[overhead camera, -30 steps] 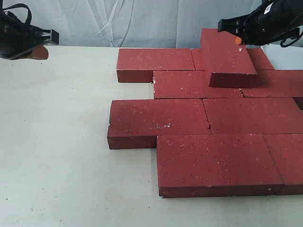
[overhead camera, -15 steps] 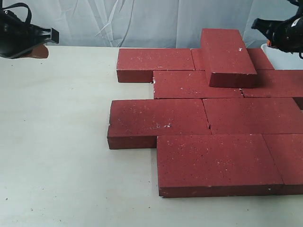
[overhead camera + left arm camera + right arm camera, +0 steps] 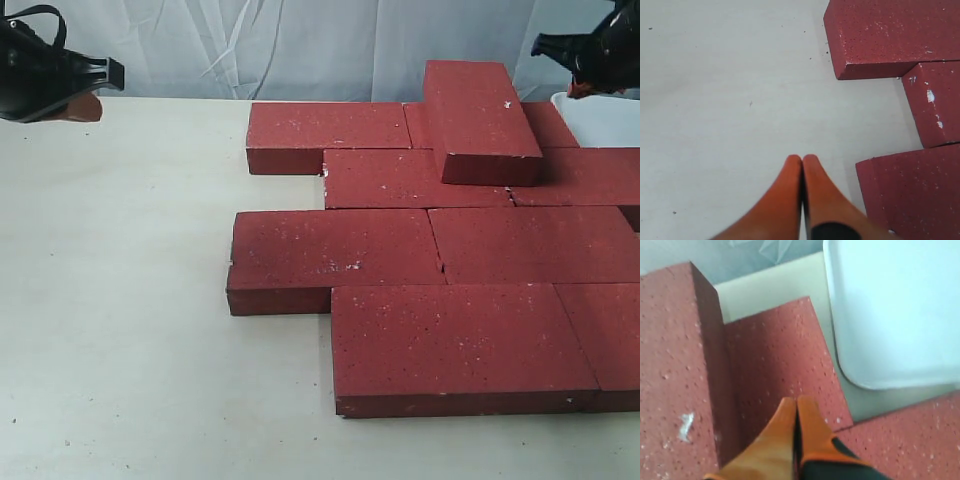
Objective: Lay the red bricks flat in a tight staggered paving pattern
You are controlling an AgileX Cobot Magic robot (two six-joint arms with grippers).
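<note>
The red bricks (image 3: pixel 420 270) lie flat on the counter (image 3: pixel 130 300) in staggered rows, but one brick (image 3: pixel 480 120) rests on top of the back rows, lying across them. Both grippers are pressed together and empty — the right gripper (image 3: pixel 796 405) hovers over the back bricks beside the white tray (image 3: pixel 895 310), the left gripper (image 3: pixel 802 162) over bare counter. The risk: dragging the stacked brick off could shove its neighbours apart — or drop it hard and open the joints.

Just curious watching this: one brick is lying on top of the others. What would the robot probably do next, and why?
Probably bring the right gripper, now shut and empty, back to the stacked dark red rectangular brick, since it lies on the flat bricks rather than in the pattern.
</note>
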